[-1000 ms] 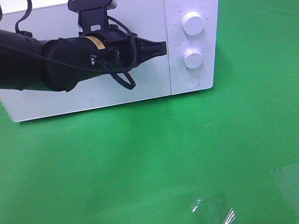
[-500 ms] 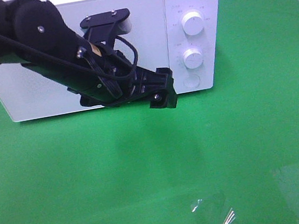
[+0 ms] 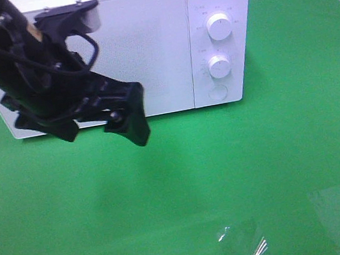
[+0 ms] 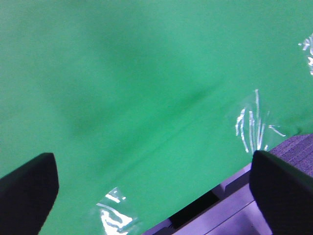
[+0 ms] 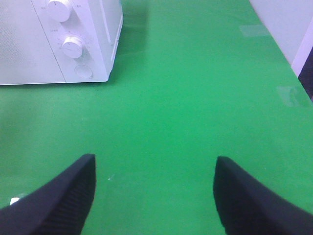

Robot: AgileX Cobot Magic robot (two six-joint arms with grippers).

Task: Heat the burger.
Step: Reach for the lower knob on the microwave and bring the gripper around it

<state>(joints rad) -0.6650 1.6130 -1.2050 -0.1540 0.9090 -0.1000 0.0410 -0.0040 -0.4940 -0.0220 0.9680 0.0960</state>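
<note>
The burger is out of view in every frame. A white microwave [image 3: 144, 47] stands at the back of the green table with its door closed; the right wrist view shows its corner [image 5: 29, 44] with two knobs and a round button. My left gripper [image 3: 100, 127] hangs in front of the door's lower left part, pointing down at the cloth. Its jaws are wide open and empty, and the left wrist view [image 4: 154, 196] shows green cloth between them. My right gripper [image 5: 156, 196] is open over bare green cloth, apart from the microwave, holding nothing.
Shiny patches of clear tape [image 3: 244, 248] lie on the cloth near the front edge. The left wrist view shows the table's edge [image 4: 205, 196] with purple floor beyond. A pale wall borders the far right side [image 5: 288, 29].
My left arm has pulled back to the left from the microwave's door edge and swung downward. Its gripper went from shut to wide open. The right gripper has not moved.
</note>
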